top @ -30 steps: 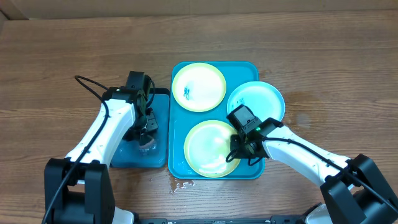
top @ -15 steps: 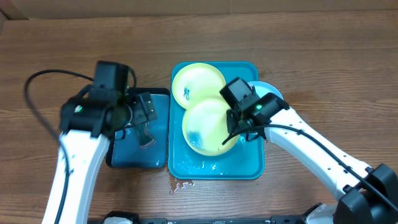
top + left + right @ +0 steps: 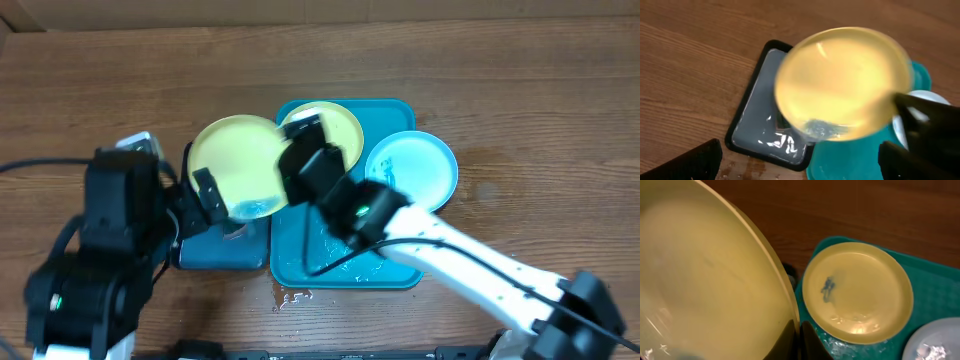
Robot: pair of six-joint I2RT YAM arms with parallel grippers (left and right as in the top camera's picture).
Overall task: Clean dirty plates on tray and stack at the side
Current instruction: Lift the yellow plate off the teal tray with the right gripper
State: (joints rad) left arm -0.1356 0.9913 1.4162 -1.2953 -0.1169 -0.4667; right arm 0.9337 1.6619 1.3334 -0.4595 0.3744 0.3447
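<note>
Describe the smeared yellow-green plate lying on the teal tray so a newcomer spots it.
Find the large teal rectangular plastic tray mid-table. At its far end a round yellow-green-rimmed plastic plate lies flat, beside the light-blue-rimmed plate. The second yellow-green plate is held up in the right gripper; this one rests on the tray, smeared dark blue.

White arms, black joints

Wooden table under teal tray, smaller black-rimmed tray
</note>
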